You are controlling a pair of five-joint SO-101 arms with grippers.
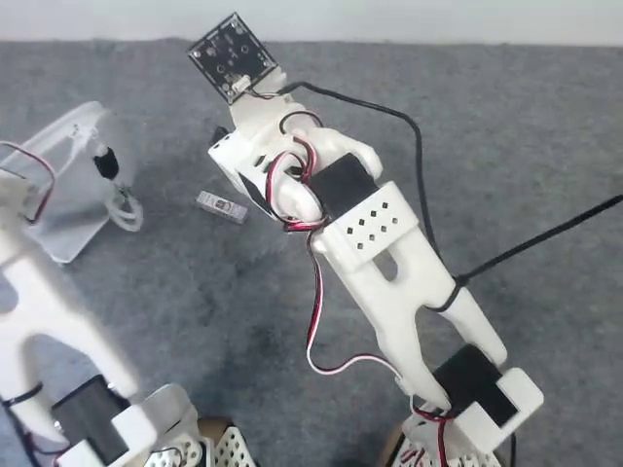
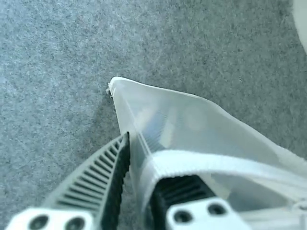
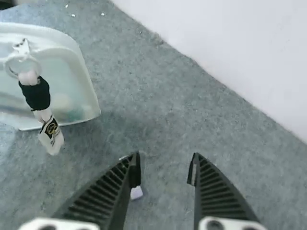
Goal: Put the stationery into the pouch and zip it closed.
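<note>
The translucent white pouch (image 1: 60, 173) lies at the table's left, and my left gripper (image 2: 144, 175) is shut on one wall of the pouch (image 2: 201, 129) near its corner. A zipper pull cord with a black band (image 3: 36, 94) and a small tag hangs from the pouch (image 3: 62, 72). A small grey-white rectangular stationery item (image 1: 222, 205) lies on the carpet between the pouch and my right arm (image 1: 370, 233). My right gripper (image 3: 163, 175) is open well above the carpet, a short way from the pouch. A small white piece (image 3: 136, 193) lies on the carpet well below the fingertips.
Grey carpet (image 1: 506, 146) covers the table. A white wall (image 3: 230, 43) borders the far edge. Black cables (image 1: 419, 146) trail over the right side. The left arm (image 1: 39, 311) stands along the left edge.
</note>
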